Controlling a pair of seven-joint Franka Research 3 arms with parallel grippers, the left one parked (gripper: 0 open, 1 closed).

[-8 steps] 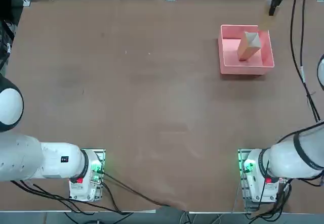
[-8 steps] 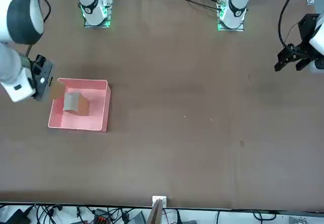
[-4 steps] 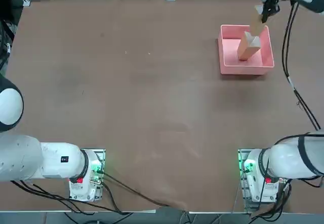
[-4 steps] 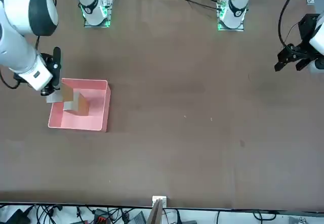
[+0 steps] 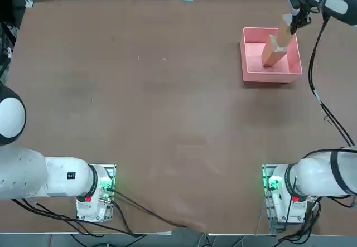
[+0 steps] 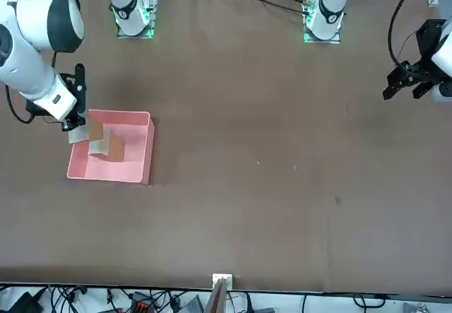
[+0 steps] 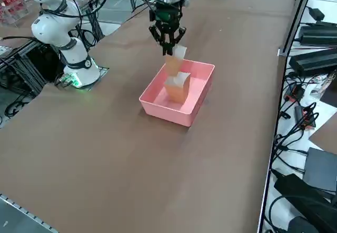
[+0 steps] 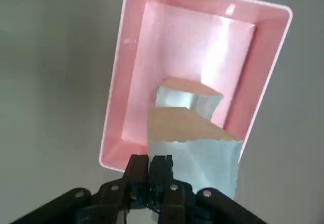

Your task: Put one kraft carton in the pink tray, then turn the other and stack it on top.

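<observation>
The right gripper (image 7: 167,48) has carried the second carton (image 7: 174,60) over the pink tray (image 7: 156,107), pinching its top flap. Lower squarely onto the first carton (image 7: 177,88) inside.

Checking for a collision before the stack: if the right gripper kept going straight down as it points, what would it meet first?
The right gripper, shut on the held carton, points down at the pink tray. That carton would probably meet the standing carton first, though how they line up in depth is unclear.
</observation>
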